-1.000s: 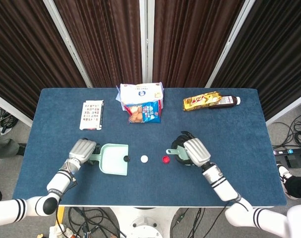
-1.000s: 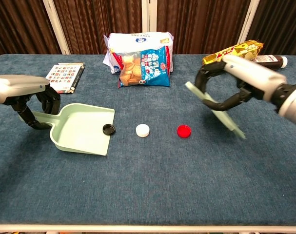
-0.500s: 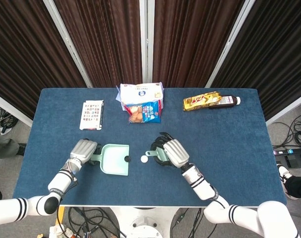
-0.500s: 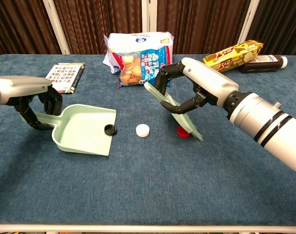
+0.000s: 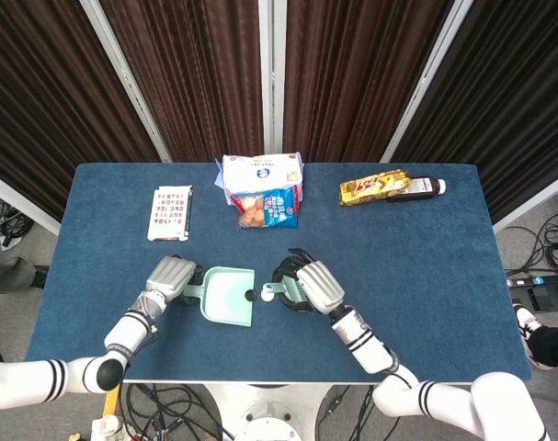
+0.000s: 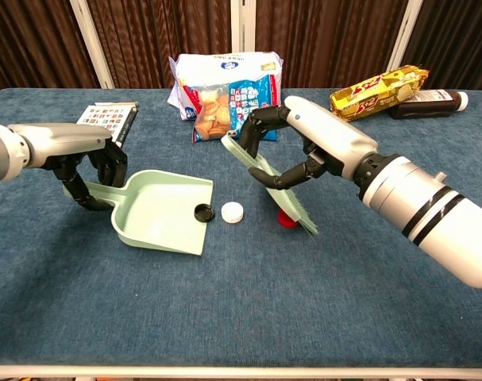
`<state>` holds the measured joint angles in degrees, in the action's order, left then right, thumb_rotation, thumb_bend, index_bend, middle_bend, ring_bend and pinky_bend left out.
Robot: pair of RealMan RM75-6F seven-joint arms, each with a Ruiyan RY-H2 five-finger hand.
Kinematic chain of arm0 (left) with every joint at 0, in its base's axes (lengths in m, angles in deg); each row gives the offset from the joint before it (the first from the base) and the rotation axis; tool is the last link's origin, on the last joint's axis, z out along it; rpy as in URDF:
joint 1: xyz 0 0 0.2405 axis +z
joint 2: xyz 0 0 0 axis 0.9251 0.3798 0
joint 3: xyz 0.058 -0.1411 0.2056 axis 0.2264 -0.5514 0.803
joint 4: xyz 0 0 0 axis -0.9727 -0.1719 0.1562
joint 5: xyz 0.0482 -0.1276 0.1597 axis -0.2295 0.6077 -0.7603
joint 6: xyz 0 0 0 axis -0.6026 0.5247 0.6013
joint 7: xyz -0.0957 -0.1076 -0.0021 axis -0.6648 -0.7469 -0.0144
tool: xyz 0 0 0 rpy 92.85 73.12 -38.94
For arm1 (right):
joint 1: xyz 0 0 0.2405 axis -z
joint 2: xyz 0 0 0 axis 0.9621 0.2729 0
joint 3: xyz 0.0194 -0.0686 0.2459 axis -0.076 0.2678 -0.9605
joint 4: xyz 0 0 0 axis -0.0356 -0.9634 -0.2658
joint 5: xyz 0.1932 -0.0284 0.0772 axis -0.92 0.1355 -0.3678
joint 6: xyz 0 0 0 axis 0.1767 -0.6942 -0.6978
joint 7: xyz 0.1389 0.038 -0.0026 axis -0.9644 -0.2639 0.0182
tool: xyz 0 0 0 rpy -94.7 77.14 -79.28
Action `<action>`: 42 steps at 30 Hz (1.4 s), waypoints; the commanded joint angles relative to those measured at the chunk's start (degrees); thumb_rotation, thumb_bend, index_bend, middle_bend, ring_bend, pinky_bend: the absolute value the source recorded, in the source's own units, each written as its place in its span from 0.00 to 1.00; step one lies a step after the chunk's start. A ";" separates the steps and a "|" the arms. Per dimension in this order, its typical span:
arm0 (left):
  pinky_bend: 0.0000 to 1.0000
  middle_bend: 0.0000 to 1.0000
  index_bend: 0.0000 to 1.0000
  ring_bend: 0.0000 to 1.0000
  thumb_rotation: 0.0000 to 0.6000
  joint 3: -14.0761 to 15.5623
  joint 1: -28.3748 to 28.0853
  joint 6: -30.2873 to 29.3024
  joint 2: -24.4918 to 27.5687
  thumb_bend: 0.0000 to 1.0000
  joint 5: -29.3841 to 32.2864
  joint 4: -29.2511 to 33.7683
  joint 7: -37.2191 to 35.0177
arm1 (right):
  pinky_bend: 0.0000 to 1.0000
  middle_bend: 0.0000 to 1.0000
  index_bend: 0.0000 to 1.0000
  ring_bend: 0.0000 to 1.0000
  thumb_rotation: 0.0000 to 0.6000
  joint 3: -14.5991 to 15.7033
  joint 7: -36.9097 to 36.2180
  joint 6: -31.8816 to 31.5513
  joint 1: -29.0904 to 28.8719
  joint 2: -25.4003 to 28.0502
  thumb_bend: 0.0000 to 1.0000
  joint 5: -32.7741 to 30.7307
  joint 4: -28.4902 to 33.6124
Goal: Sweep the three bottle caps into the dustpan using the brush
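A: What has changed in the last second?

B: The right hand (image 6: 304,147), gripping the pale green flat brush (image 6: 268,184), has swept leftward, pushing the red bottle cap (image 6: 286,220) nearer the white bottle cap (image 6: 232,211). The left hand (image 6: 90,171), gripping the handle of the pale green plastic dustpan (image 6: 157,216), has slid it rightward.

A: And the caps?

B: The black bottle cap (image 6: 202,213) sits at the pan's lip, the white one just beside it, the red one under the bristles. Probably none is fully inside yet; another stroke seems needed.
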<state>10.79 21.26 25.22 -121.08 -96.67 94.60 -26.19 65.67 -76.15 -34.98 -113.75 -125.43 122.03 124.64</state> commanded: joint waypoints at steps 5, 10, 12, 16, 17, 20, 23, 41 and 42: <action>0.25 0.54 0.58 0.38 1.00 -0.35 -1.62 -0.05 -1.22 0.35 1.47 0.06 0.82 | 0.14 0.63 0.72 0.29 1.00 -0.34 -1.05 -0.39 -0.87 -2.15 0.63 0.27 -1.30; 0.25 0.54 0.58 0.38 1.00 -0.75 -2.95 -0.10 -1.99 0.35 2.72 -0.07 1.37 | 0.14 0.63 0.73 0.29 1.00 -0.44 -2.54 -0.85 -1.54 -4.07 0.65 0.66 -3.17; 0.25 0.54 0.58 0.38 1.00 -0.82 -3.55 -0.04 -2.25 0.35 3.27 -0.15 1.74 | 0.14 0.63 0.73 0.29 1.00 -0.44 -3.10 -0.92 -1.74 -4.75 0.66 0.70 -3.97; 0.25 0.54 0.58 0.38 1.00 -0.92 -4.66 0.10 -2.89 0.35 4.35 -0.31 2.35 | 0.14 0.63 0.73 0.29 1.00 -0.45 -3.96 -1.17 -2.04 -5.79 0.67 0.80 -5.22; 0.25 0.54 0.58 0.38 1.00 -0.97 -4.89 0.09 -3.09 0.35 4.61 -0.35 2.44 | 0.14 0.63 0.73 0.29 1.00 -0.49 -4.19 -1.31 -2.07 -6.00 0.67 0.81 -5.44; 0.25 0.54 0.58 0.38 1.00 -1.24 -5.65 0.07 -3.73 0.35 5.38 -0.41 2.57 | 0.14 0.63 0.73 0.29 1.00 -0.63 -4.87 -2.00 -2.11 -6.70 0.68 0.89 -6.19; 0.26 0.55 0.58 0.38 1.00 -1.54 -6.22 -0.24 -4.36 0.35 5.95 -0.45 2.52 | 0.14 0.63 0.74 0.29 1.00 -0.72 -5.34 -2.31 -2.12 -7.33 0.69 0.77 -6.98; 0.28 0.56 0.59 0.39 1.00 -2.69 -9.66 0.02 -7.26 0.35 9.53 -1.38 2.97 | 0.14 0.63 0.74 0.29 1.00 -1.75 -7.74 -4.34 -2.32 -11.27 0.72 0.16 -9.71; 0.28 0.56 0.59 0.39 1.00 -2.84 -10.02 0.14 -7.35 0.35 9.98 -1.46 3.06 | 0.14 0.63 0.74 0.29 1.00 -1.80 -7.98 -4.53 -2.34 -11.47 0.72 0.18 -9.87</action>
<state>8.18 11.63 25.13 -128.31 -87.12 93.25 -23.28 63.91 -84.06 -39.45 -116.08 -136.83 122.20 114.82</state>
